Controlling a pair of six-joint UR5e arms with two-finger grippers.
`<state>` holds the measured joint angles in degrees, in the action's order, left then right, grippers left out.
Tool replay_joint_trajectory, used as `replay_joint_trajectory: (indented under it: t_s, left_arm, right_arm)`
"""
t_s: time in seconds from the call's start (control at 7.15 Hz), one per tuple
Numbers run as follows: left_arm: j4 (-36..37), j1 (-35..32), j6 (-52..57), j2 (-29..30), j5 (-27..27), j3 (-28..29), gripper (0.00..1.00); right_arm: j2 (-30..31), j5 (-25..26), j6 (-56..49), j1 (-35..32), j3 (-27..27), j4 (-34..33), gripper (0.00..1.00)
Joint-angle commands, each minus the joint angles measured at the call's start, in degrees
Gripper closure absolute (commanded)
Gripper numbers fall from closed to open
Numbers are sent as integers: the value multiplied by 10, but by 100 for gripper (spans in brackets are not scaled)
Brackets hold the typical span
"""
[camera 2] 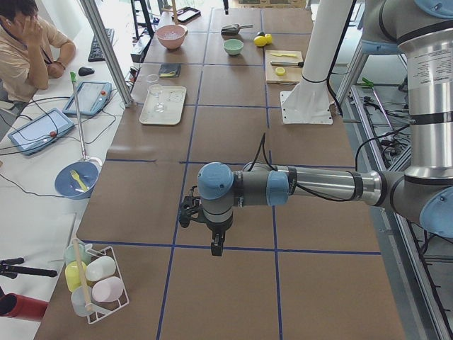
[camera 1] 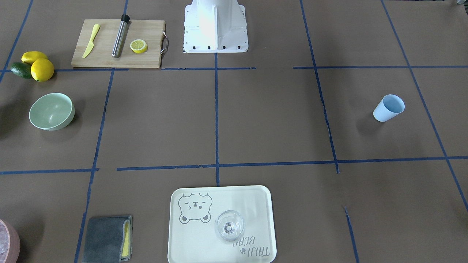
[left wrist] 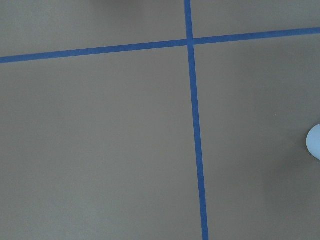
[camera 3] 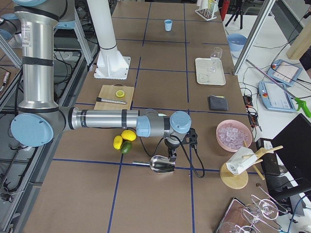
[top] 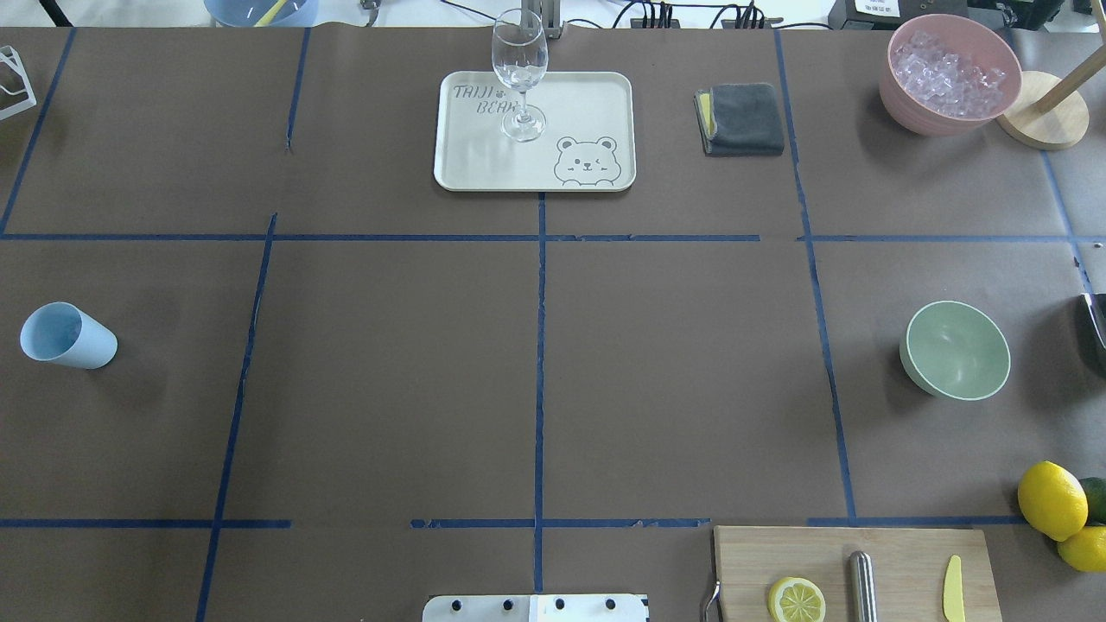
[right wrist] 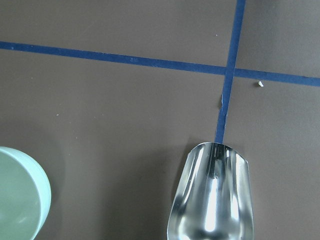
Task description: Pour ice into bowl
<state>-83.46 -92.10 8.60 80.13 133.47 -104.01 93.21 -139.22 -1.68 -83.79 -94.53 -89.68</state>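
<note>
The bowl (top: 955, 350) stands upright on the desk (top: 674, 389), with lemons (top: 1051, 499) and a steel scoop (right wrist: 212, 200) near it. The right end effector (camera 3: 171, 161), at the scoop, and the left end effector (camera 2: 217, 248): spread or pressed together, cannot tell.

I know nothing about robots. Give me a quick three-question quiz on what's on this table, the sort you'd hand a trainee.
1. True or false: the round pale mint-green bowl already holds ice.
2. What stands on the cream rectangular tray?
A) a clear stemmed wine glass
B) a light blue plastic cup
C) a folded grey cloth
3. Fill in: on the wooden cutting board, next to the steel rod, lies half a ____.

Key
1. False: it is empty.
2. A.
3. lemon.
</note>
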Motion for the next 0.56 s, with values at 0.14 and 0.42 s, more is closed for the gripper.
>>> replay_joint_trajectory:
  t_s: [0.14,0.42]
  left_arm:
    - [4,0,10,-1,1,-18,0]
    - [1,0,9,-4,2,-21,0]
  right_arm:
    - [-3,4,-3,0,-12,1,0]
    - [1,0,-3,0,-14,3,0]
